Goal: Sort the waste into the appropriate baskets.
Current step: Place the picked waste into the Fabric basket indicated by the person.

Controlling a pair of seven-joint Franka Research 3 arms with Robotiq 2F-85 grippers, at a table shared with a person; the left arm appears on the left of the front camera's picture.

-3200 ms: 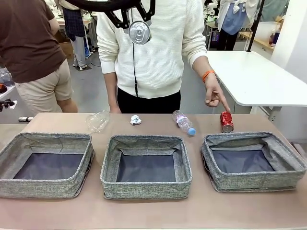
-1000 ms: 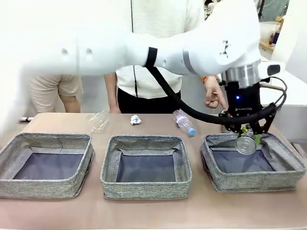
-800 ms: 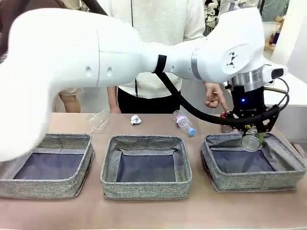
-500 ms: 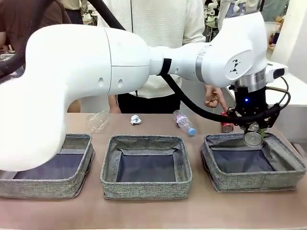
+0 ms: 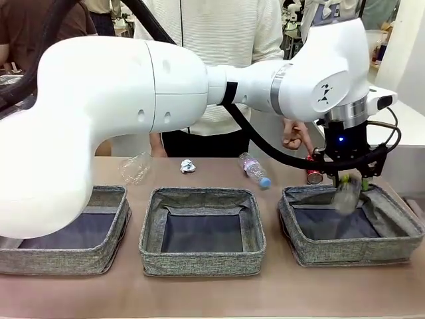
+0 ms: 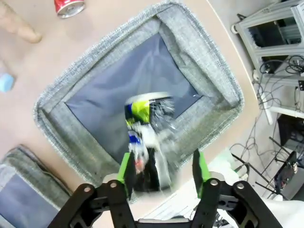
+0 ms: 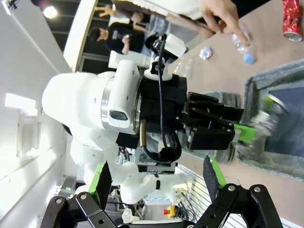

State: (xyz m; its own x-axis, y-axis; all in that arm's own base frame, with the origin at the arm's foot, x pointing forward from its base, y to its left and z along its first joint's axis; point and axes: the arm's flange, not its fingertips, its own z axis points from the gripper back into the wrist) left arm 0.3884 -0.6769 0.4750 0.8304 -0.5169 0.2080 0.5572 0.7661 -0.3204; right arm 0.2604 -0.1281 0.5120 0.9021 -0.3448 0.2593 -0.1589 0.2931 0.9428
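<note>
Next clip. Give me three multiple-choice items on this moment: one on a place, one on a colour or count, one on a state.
1. Which basket is the left gripper above?
A. the left basket
B. the middle basket
C. the right basket

2. What colour is the can lying on the table by the person's hand?
A. red
B. blue
C. yellow

3. How do the right gripper fingers stand?
A. shut on a bottle
B. open, with nothing between them
C. shut on a paper ball

Answers:
1 C: in the front view the left arm reaches across and its gripper hangs over the right basket.
2 A: the can beside the pointing hand is plainly red.
3 B: the right wrist view shows its two green-padded fingers wide apart, with no object between them.
</note>
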